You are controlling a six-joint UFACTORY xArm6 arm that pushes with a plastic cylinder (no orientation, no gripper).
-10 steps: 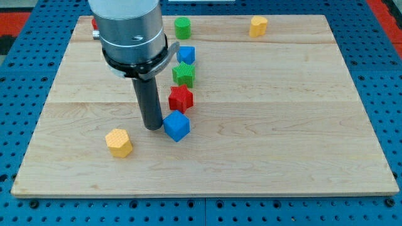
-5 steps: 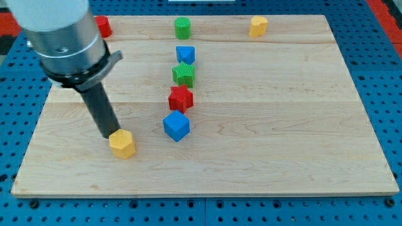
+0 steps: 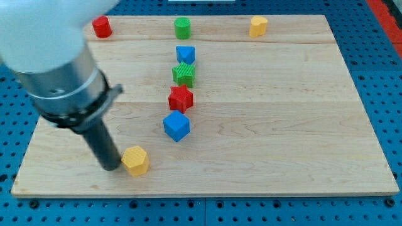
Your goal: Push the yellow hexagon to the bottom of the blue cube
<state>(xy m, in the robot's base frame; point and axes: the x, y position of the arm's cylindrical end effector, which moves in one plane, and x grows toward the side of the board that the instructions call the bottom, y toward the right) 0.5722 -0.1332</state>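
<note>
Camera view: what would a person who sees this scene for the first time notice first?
First, the big grey arm at the view's left, whose dark rod ends in my tip, right against the left side of the yellow hexagon block near the wooden board's bottom edge. Next, a column of blocks in the middle: blue cube, red star, green star and another blue block.

Bright, even light with soft, short shadows under the blocks; the arm housing (image 3: 47, 56) at upper left is motion-blurred.
</note>
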